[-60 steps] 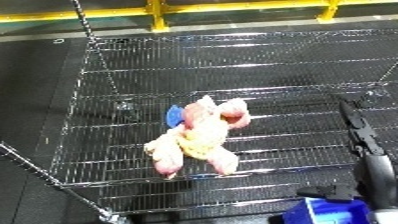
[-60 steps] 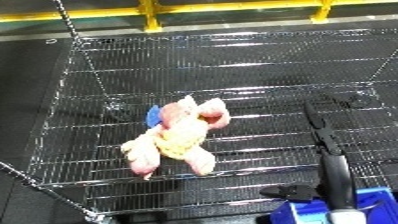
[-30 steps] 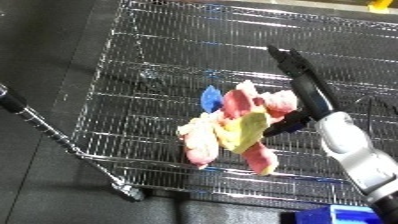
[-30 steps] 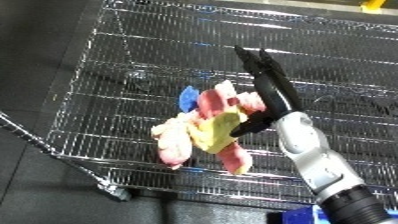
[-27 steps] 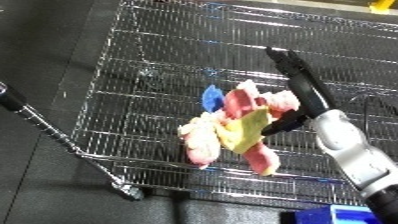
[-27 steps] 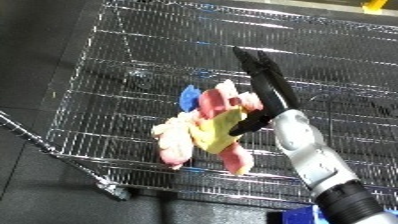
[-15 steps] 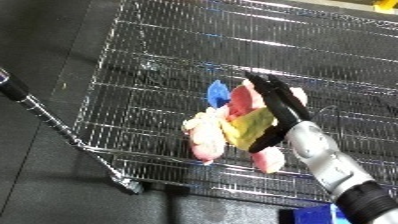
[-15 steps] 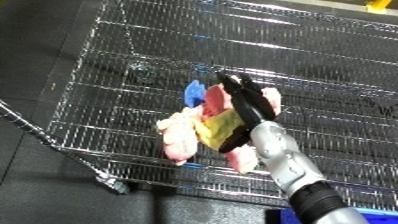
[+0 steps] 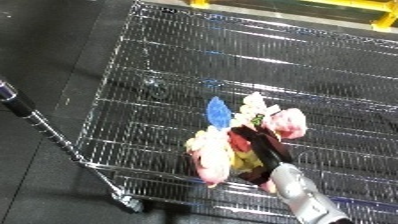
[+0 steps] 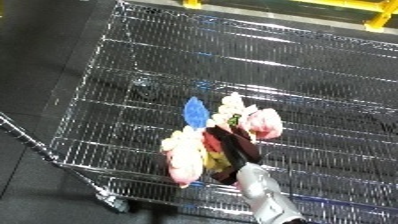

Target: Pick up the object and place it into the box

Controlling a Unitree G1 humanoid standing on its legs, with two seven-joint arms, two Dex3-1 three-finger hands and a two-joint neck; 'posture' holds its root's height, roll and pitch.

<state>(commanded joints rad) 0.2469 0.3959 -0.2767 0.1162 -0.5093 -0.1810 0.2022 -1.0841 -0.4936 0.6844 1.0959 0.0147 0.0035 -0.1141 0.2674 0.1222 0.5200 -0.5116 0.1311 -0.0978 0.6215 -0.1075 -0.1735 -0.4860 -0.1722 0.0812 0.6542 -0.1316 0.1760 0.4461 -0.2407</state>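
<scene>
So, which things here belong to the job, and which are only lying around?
Job:
- plush toy, lying in the wire cart
- right hand, on the toy
- wire cart, holding the toy

Lying around:
- yellow rail behind the cart

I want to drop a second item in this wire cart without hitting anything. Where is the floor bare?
The wire cart has bare floor across its whole far half, up toward the yellow rail, and along its right side. The near middle is crowded: the plush toy lies there with the right hand on it.
</scene>
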